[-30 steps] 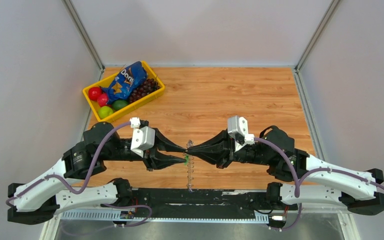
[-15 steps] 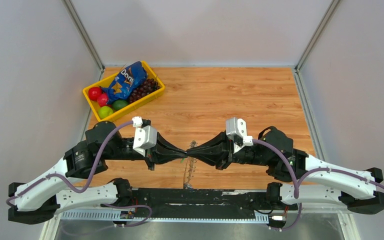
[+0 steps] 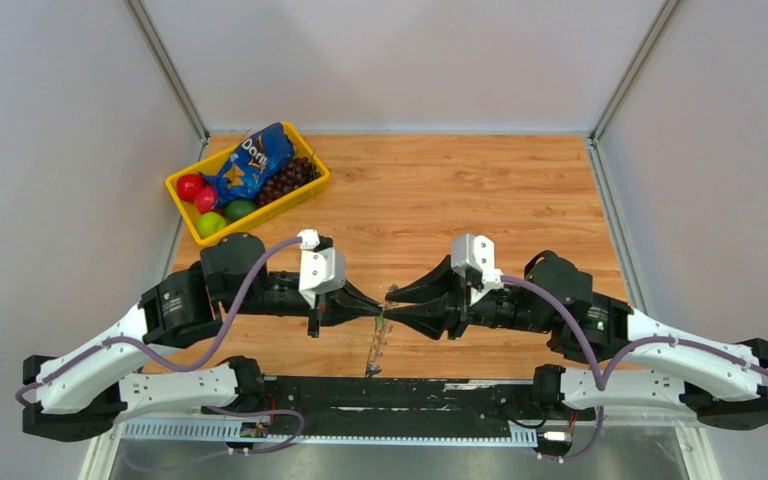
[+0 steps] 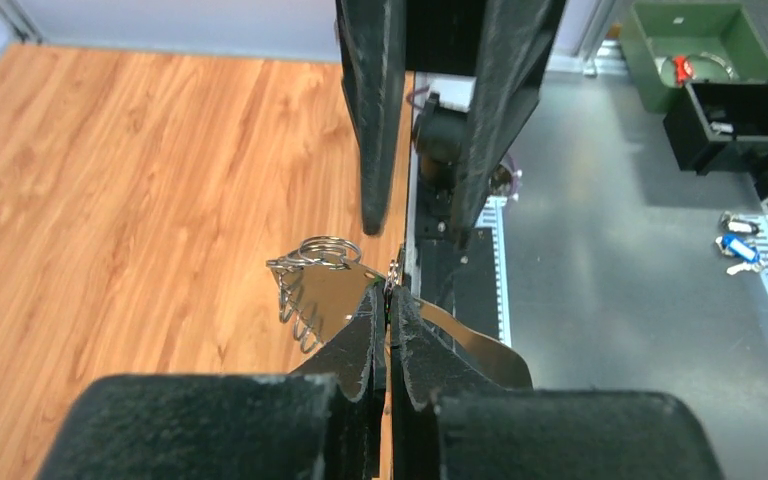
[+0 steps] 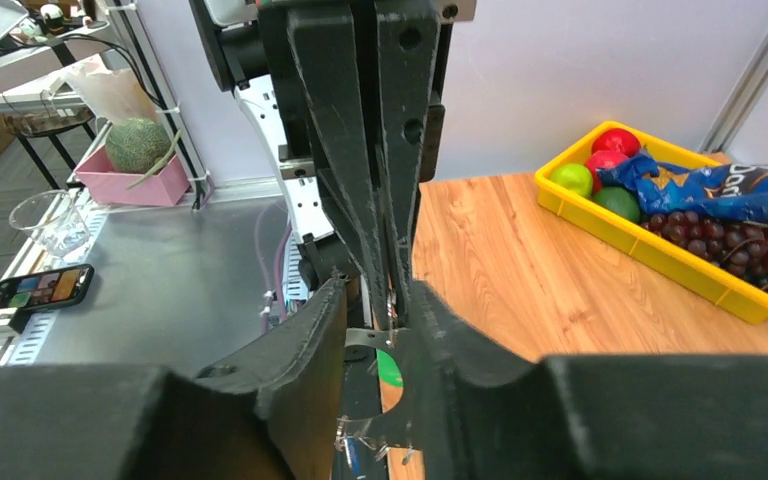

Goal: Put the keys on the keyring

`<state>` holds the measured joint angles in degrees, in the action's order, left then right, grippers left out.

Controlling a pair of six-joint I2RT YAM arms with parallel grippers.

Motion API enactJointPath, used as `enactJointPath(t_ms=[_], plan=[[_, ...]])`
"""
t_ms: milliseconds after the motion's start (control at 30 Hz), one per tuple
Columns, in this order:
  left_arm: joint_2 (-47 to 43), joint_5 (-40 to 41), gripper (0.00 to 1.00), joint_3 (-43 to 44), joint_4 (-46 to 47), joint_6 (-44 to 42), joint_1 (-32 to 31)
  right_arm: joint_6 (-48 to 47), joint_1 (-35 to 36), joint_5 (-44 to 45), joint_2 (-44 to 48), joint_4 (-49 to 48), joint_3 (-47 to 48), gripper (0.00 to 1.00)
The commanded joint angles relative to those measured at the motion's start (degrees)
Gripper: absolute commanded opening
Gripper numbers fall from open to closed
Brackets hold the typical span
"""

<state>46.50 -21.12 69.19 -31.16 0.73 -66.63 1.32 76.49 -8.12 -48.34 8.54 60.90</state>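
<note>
Keyring: long thin plate with a green tag, pinched in the closed left gripper. Silvery, fringed with small rings, it hangs from that gripper. Right gripper, jaws apart, straddles its tips. Blue bag, well beyond, reads "Dori".

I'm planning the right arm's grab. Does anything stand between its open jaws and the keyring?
Nothing visible does. The right gripper is open, with the keyring hanging right at its tips, pinched in the shut left gripper. Only that left gripper's fingers crowd the spot.
</note>
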Motion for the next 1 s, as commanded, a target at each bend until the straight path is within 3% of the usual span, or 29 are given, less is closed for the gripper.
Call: enactJointPath(t_ms=[0,200,333,967], plan=[[2.9,1.5,0.0,5.6,-7.7,-3.7,0.0,-0.7,0.4,3.6,1.2,10.4,6.9,0.37],[7.4,2.2,0.0,9.4,-15.4,-5.9,0.0,-0.5,0.4,6.2,-2.1,23.5,13.7,0.47],[9.9,2.4,0.0,11.0,-18.6,-7.0,0.0,-0.6,0.4,6.7,-3.2,27.8,15.3,0.48],[11.4,1.8,0.0,12.6,-21.9,-8.3,0.0,-1.0,0.4,4.7,-8.7,25.6,13.8,0.47]])
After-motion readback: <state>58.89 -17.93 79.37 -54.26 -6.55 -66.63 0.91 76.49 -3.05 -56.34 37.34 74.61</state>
